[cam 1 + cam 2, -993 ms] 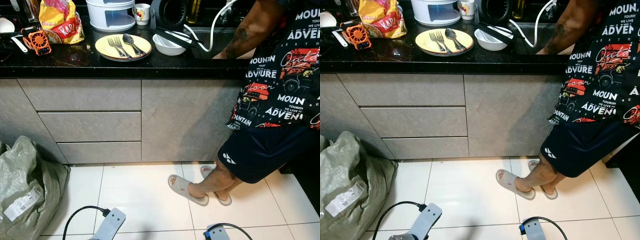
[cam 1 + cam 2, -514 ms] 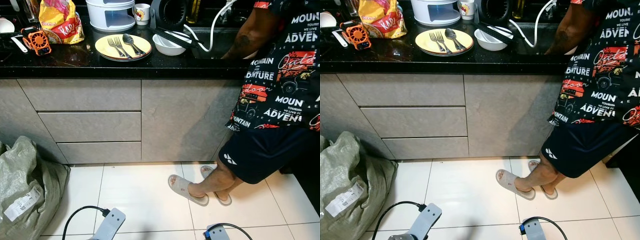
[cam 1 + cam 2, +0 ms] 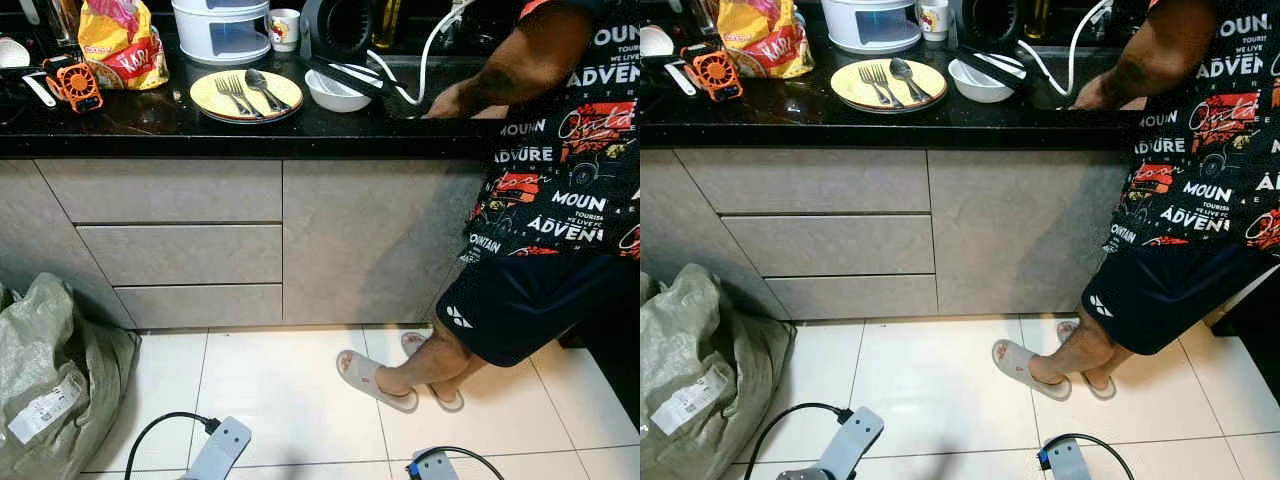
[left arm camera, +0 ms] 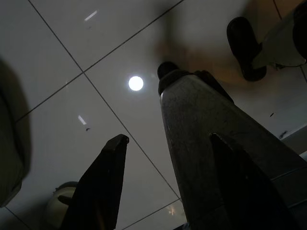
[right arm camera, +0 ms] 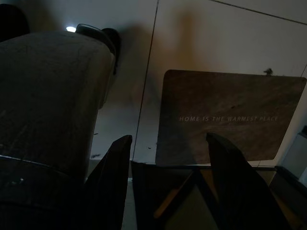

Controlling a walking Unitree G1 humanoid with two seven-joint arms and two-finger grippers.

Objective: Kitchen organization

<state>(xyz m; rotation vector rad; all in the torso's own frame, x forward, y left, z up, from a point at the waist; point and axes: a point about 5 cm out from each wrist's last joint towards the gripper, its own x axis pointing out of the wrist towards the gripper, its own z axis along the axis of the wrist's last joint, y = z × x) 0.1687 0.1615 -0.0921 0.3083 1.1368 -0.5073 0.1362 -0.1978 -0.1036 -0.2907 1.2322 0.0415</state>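
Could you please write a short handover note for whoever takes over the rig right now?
Left gripper and right gripper: both open, holding nothing, hanging over the floor tiles.
Black counter: yellow plate with two forks and a spoon, white bowl beside it, snack bag, orange fan.
A person stands at the sink, on the robot's right.
Done: nothing visibly tidied. Left: the whole counter.
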